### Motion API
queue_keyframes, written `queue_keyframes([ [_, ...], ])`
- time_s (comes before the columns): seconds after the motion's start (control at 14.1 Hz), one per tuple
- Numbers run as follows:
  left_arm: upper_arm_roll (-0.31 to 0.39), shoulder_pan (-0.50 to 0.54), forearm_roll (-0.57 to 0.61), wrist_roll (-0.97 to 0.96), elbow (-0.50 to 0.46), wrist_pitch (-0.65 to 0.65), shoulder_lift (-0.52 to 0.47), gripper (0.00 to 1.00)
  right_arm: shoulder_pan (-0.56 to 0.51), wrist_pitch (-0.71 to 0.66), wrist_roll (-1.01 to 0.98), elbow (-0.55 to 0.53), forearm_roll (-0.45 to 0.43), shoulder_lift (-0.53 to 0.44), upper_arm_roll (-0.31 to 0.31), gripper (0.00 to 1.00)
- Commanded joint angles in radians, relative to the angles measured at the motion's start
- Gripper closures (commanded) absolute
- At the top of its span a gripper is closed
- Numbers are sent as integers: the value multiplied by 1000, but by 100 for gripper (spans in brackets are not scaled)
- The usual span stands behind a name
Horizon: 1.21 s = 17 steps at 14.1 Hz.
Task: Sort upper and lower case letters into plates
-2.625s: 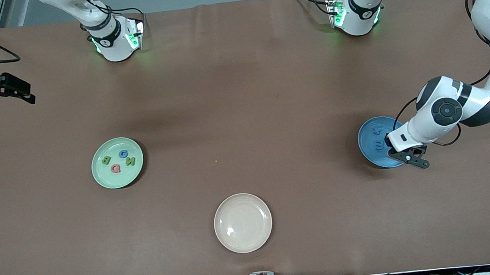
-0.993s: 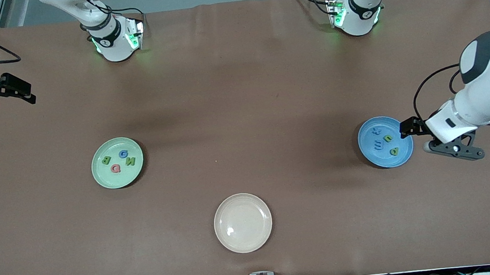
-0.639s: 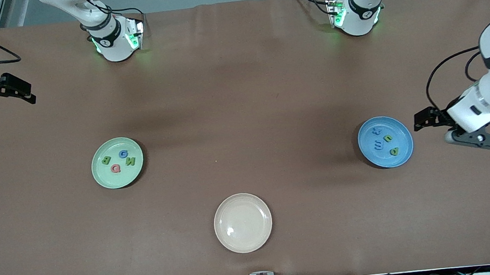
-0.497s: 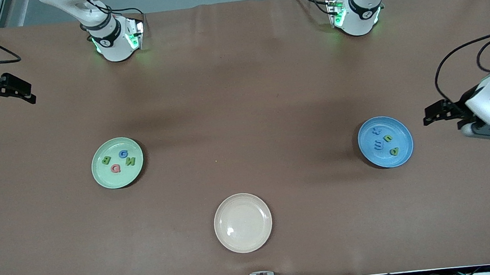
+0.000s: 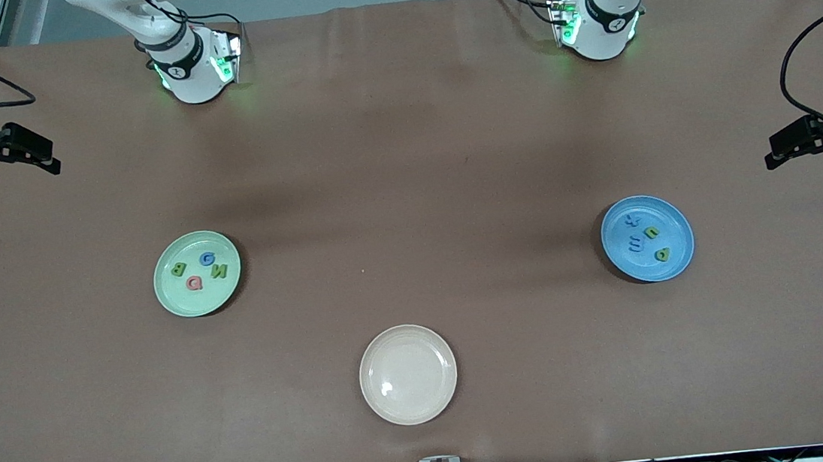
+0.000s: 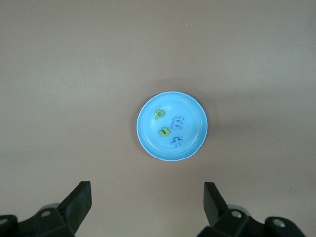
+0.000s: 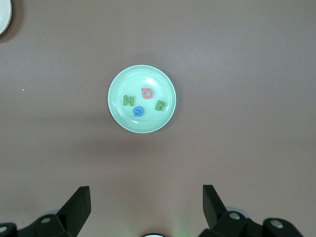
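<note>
The cream-beige plate (image 5: 408, 374), nearest the front camera at mid-table, serves as the landmark. The right gripper (image 5: 15, 152) hangs over the table edge at the right arm's end, far from the cream-beige plate, jaws apart and empty; that arm waits. The light green plate (image 5: 197, 273) lies farther from the camera than the cream-beige plate, toward the right arm's end, and holds four upper case letters: green B (image 5: 178, 268), pink Q (image 5: 194, 283), blue G (image 5: 208, 258) and green M (image 5: 219, 270). The blue plate (image 5: 647, 238) lies toward the left arm's end, also farther from the camera than the cream-beige plate, and holds four lower case letters: blue x (image 5: 630, 220), blue m (image 5: 635, 243), green u (image 5: 651, 232) and a green p-like letter (image 5: 661, 254).

What has just changed: a few seconds ago the left gripper (image 5: 811, 143) was down at the blue plate's rim, where only x and m could be seen; it has since lifted almost straight up, and now hangs high above the plate with jaws apart, holding nothing. With the arm out of the way, all four lower case letters show in the blue plate. I judge the sort finished: no letter shows on the cloth or in the cream-beige plate, and both arms look parked.

Count: three plates, eight letters, four per coloured plate, two grippers
</note>
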Motion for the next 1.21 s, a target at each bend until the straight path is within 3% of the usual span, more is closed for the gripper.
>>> queue_keyframes([
  [0.0, 14, -2, -13, -32, 1, -60, -44, 0, -3, 4, 6, -25, -9, -30, 2, 0],
  [0.35, 14, -2, -65, -27, 2, -72, -99, 0, -3, 4, 6, -27, -8, -30, 2, 0],
  [1.14, 10, -2, -69, -36, 27, -61, -92, 0, -3, 4, 6, -27, -8, -28, 2, 0],
])
